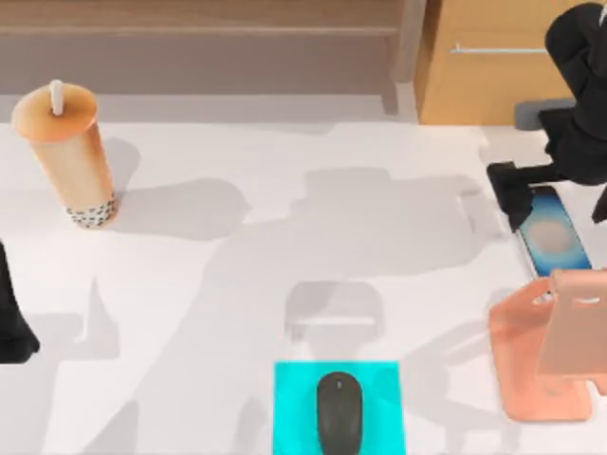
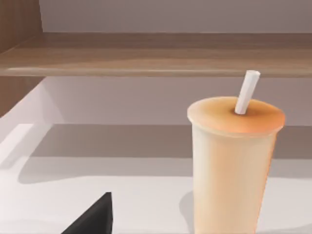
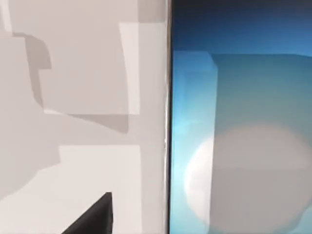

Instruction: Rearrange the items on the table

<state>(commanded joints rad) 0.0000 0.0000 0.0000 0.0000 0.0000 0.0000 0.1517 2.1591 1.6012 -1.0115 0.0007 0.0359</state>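
Observation:
The orange bubble-tea cup (image 1: 68, 152) with its white straw stands upright at the table's (image 1: 237, 284) back left, and it rises close ahead in the left wrist view (image 2: 234, 165). The dark mouse (image 1: 340, 412) lies on the cyan pad (image 1: 294, 408) at the front middle. The black smartphone (image 1: 553, 237) with a blue screen lies flat at the right and fills half the right wrist view (image 3: 243, 136). My right gripper (image 1: 558, 199) hangs open over the phone's far end, one finger at each side. My left gripper (image 1: 17, 341) is parked open at the left edge.
A salmon-pink phone stand (image 1: 545, 351) sits at the front right, just in front of the phone. A light wooden cabinet (image 1: 484, 66) with a metal handle stands at the back right, and a wooden shelf (image 1: 199, 19) runs along the back.

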